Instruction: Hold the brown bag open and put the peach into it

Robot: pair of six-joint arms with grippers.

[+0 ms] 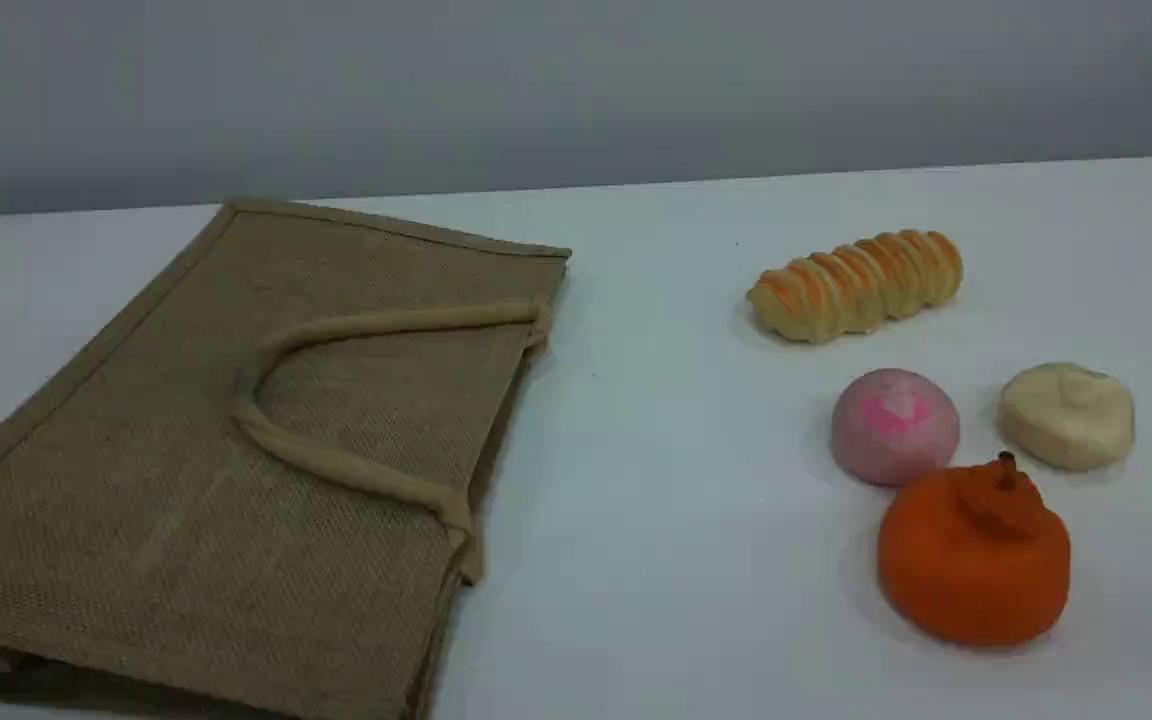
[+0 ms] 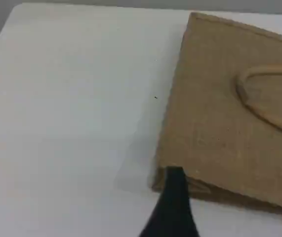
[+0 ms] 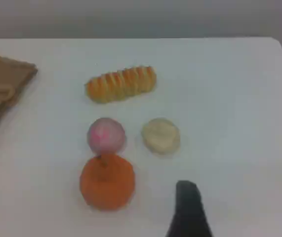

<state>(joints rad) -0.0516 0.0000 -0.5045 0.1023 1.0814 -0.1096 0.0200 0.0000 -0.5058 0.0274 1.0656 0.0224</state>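
brown bag (image 1: 236, 450) flat on desk (image 1: 656, 500) left, mouth shut; peach (image 1: 894, 425) right, touching orange fruit (image 1: 974, 550), bun (image 1: 1066, 415) just beside; left end effector (image 2: 173, 197) open wide; right end effector (image 3: 187, 207) empties, jaw gap unclear; risk: wrong-item grab, handle (image 1: 336, 395) slip.

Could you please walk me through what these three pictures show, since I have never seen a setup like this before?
This is a robot with two arms working at one white table. The wide picture comes from a fixed camera looking across the table; no arm shows in it. The other two come from cameras on each arm's end effector. The dark tip at the bottom is one fingertip: the left end effector hovers by a corner of the brown bag, which lies flat. The right end effector hangs above the food items: the peach, an orange fruit, a cream bun and a striped bread roll. Nothing is held yet.
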